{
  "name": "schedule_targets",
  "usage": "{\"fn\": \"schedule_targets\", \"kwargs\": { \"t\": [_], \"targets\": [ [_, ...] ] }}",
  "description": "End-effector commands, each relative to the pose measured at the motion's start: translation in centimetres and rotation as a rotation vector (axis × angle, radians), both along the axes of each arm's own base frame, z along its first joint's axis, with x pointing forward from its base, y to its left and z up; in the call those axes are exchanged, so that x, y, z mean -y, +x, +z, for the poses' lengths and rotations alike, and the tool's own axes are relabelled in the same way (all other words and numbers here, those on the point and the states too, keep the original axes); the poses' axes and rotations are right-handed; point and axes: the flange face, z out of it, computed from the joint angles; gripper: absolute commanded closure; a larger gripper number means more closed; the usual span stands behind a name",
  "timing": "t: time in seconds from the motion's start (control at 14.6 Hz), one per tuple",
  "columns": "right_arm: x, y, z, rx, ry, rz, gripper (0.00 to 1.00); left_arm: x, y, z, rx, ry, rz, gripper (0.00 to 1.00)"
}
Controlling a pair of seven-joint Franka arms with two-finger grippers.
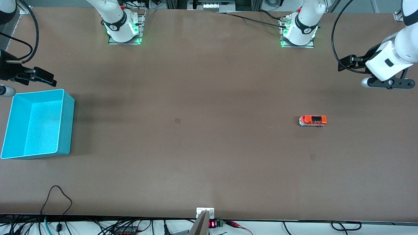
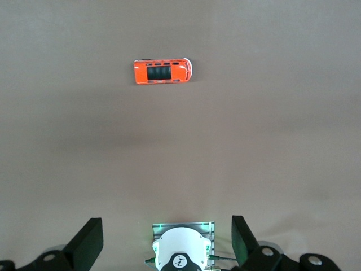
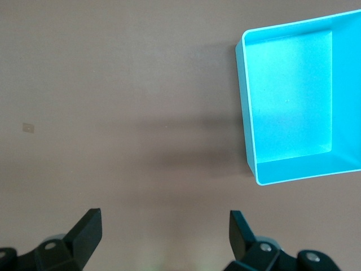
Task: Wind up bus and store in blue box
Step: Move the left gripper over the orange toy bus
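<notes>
Resting on brown table (image 1: pixel 202 98): blue box (image 1: pixel 65 127) at right arm's end, upright, nothing inside; bus (image 1: pixel 313 120) on its wheels toward left arm's end, well apart from box. Left gripper (image 2: pixel 167 243) raised over bare table near bus, fingers spread, holding nothing. Right gripper (image 3: pixel 163 240) raised beside box, fingers spread, holding nothing.

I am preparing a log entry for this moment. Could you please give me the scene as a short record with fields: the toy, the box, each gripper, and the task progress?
bus: the bus stands on its wheels on the table, toward the left arm's end
blue box: the blue box is empty, toward the right arm's end
left gripper: the left gripper is open, holding nothing
right gripper: the right gripper is open, near the box
progress: bus not yet grasped or stored
</notes>
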Motion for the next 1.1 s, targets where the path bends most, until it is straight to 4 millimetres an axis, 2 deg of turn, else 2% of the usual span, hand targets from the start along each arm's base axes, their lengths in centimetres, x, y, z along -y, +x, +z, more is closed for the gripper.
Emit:
{"fn": "schedule_targets", "kwargs": {
  "t": [0.0, 0.21, 0.34, 0.48, 0.55, 0.76, 0.89, 1.03],
  "targets": [
    [0.2, 0.0, -0.6, -0.004, -0.006, -0.002, 0.00, 0.3, 1.3, -1.7, -0.013, -0.076, -0.190, 0.00],
    [-0.1, 0.3, -1.1, -0.013, -0.006, 0.004, 0.00, -0.9, 3.1, -4.8, -0.016, -0.153, -0.406, 0.00],
    [-0.3, 0.9, -2.9, -0.048, -0.005, 0.014, 0.00, -1.4, 4.4, -7.1, -0.015, -0.193, -0.566, 0.00],
    [-0.5, 1.1, -3.5, -0.064, -0.006, 0.019, 0.00, -3.1, 5.7, -10.4, -0.020, -0.251, -0.713, 0.00],
    [-0.6, 1.1, -3.7, -0.069, -0.006, 0.021, 0.00, -3.2, 5.9, -11.9, -0.010, -0.264, -0.791, 0.00],
    [-0.4, 1.6, -5.2, -0.096, -0.003, 0.013, 0.00, -3.6, 5.6, -17.3, 0.027, -0.244, -1.015, 0.00],
    [-0.4, 1.5, -5.5, -0.107, -0.007, 0.008, 0.00, -3.5, 5.2, -20.2, 0.062, -0.235, -1.125, 0.00],
    [-0.2, 1.4, -5.6, -0.118, -0.007, -0.001, 0.00, -3.5, 4.4, -23.9, 0.091, -0.209, -1.220, 0.00]
  ]
}}
